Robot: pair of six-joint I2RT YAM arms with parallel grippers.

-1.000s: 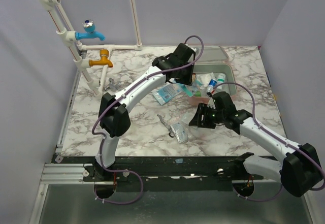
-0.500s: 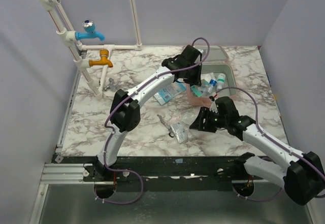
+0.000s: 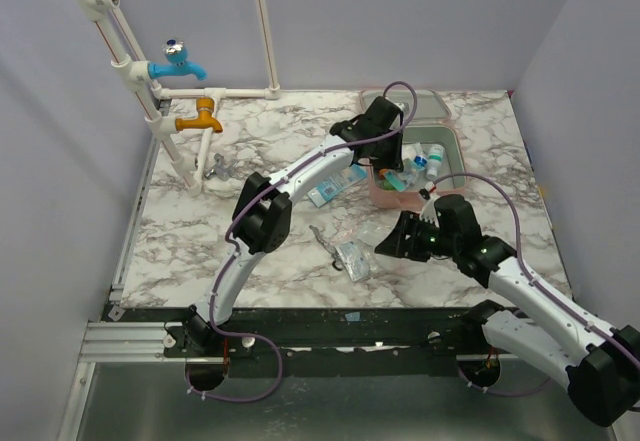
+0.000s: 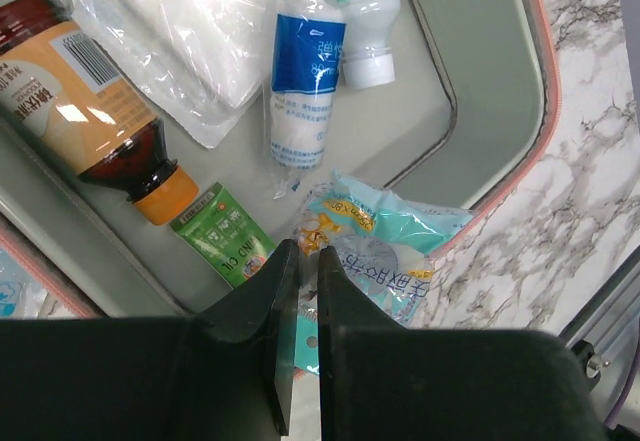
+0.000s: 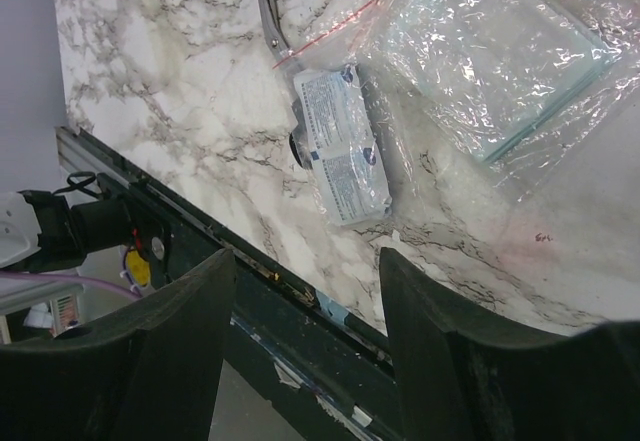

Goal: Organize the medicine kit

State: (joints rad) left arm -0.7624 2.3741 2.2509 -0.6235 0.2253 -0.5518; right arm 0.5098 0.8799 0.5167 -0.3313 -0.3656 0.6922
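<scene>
The medicine kit (image 3: 447,148) lies open at the back right, a pale pink case with grey lining (image 4: 480,91). Inside it are a brown bottle (image 4: 90,101), a green box (image 4: 225,246), a blue-and-white roll (image 4: 303,81), a white bottle (image 4: 365,21) and a gauze bag (image 4: 190,31). My left gripper (image 4: 308,253) is shut on the edge of a teal packet (image 4: 385,251), which rests over the kit's near rim. My right gripper (image 5: 305,261) is open and empty, hovering over the table's front half. Just beyond it lies a small white-blue sachet (image 5: 340,146).
A metal tool (image 5: 268,11) lies partly under the sachet's zip bag. A clear bag with a pale green pad (image 5: 490,51) lies beside them. A blue packet (image 3: 335,189) rests left of the kit. White pipes with a blue tap (image 3: 178,61) and an orange tap (image 3: 200,116) stand at the back left.
My left arm has reached further right, bringing the teal packet over the kit's near rim. My right arm has shifted slightly and stays open.
</scene>
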